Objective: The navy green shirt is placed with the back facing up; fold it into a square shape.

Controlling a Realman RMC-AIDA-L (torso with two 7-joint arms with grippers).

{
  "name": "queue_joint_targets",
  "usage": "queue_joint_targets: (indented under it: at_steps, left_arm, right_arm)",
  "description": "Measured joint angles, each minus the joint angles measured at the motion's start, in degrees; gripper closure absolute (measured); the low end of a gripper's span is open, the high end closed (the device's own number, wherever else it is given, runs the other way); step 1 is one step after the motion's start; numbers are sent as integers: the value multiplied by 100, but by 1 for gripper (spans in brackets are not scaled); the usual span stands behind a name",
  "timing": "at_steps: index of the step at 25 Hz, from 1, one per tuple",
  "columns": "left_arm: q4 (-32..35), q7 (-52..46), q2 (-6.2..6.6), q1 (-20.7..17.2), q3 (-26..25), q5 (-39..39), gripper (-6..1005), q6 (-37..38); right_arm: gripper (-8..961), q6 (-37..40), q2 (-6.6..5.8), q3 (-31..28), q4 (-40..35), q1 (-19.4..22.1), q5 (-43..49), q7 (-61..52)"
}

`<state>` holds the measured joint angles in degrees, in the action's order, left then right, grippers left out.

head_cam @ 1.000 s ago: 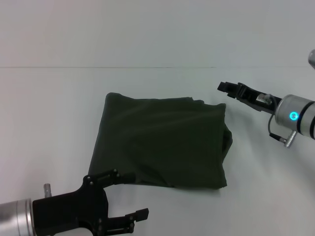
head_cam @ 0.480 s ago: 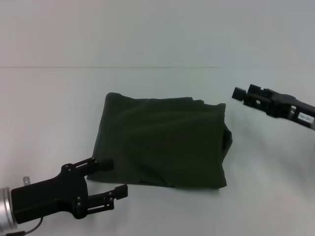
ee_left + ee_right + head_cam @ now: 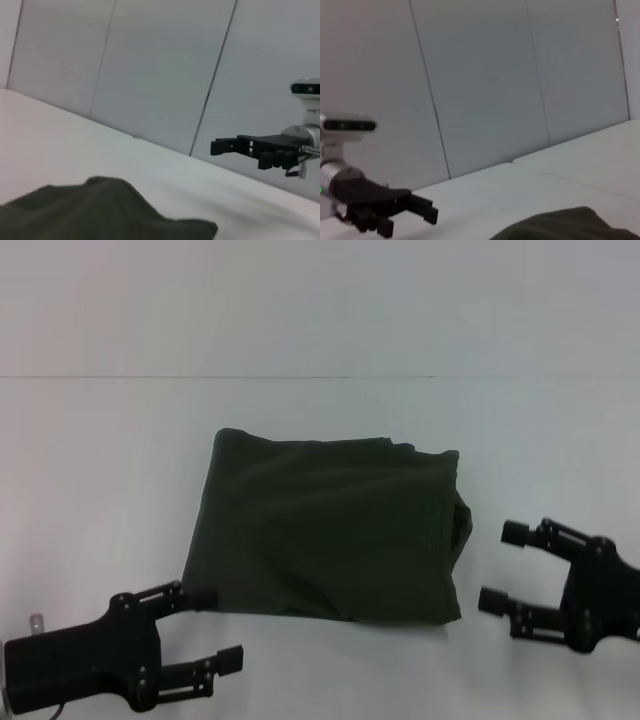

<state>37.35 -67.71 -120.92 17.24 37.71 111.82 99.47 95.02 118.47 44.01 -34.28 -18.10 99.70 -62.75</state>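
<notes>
- Your left end effector sits with its jaws spread and nothing between them, low at the counter's near edge, just off the shirt's near-left corner. A second ago it was further in along that edge with more of the arm showing; it has drawn back toward the near-left corner of the counter.
- Your right end effector is also spread and empty. A second ago it hung past the shirt's far-right corner; now it has moved to the near-right side, beside the shirt's right edge and clear of the cloth.
- The navy green shirt lies mid-counter as a compact, roughly square bundle with the plain side up, a small lump of cloth bulging at its right edge. It has not shifted over the last second.
- On the white counter, both arms retreating from a released, squared shirt suggests to you that the fold is essentially finished; only that right-side bulge might want tidying.
</notes>
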Motion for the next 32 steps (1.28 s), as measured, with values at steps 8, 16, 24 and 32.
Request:
queue_joint_targets:
  at_steps: [8, 16, 24, 32]
  left_arm:
    - [-40, 526, -37, -125, 4, 317, 191, -145]
    - [-271, 691, -70, -185, -19, 339, 191, -510]
    - [-273, 698, -65, -308, -284, 360, 191, -508]
    - [-273, 700, -65, -369, -480, 330, 191, -455]
  right_arm:
    - [25, -353, 94, -22, 521, 301, 506, 1197]
    - [26, -645, 102, -100, 1082, 363, 493, 1890]
    - [26, -602, 117, -260, 1137, 356, 473, 1898]
    - [26, -595, 124, -271, 1146, 304, 494, 1899]
